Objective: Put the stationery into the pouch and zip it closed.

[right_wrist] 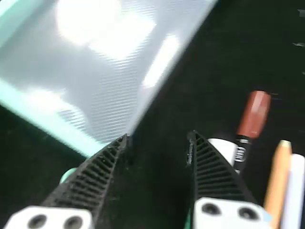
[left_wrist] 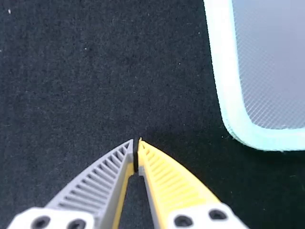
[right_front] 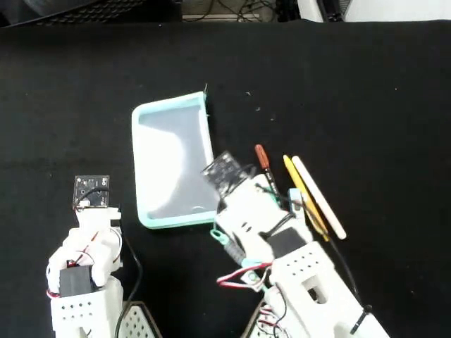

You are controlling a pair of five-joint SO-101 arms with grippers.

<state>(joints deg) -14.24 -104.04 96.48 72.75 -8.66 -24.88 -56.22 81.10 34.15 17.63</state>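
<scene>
A: Far left first. Left gripper [left_wrist: 136, 151]?

B: Jaws clenched, the grey and yellow tips meeting with nothing between them. It hangs over the bare black table [right_front: 366, 84], near the pouch's lower left corner but apart from it.

A: Pouch [right_front: 169, 141]?

B: It lies flat on the table, left of centre in the high view, with its long side running away from the arms. It has a teal border and a translucent grey mesh face. The pale zip edge faces right. Cannot tell whether the zip is open or closed.

A: Right gripper [right_wrist: 157, 140]?

B: Jaws released and spread, gripping nothing. It sits at the pouch's right edge, near the lower corner. One black finger is over the edge of the mesh, the other over the table.

A: Stationery?

B: All of it is on the table to the right of the pouch, outside it. The marker [right_front: 263, 163] with a red-brown cap is just beside the right gripper. Next comes the yellow pencil [right_front: 301, 191], then the white stick [right_front: 320, 199]. Pencil and stick lie side by side on the same slant, very close together; cannot tell whether they touch. Their near ends lie just beside the right arm.
</scene>
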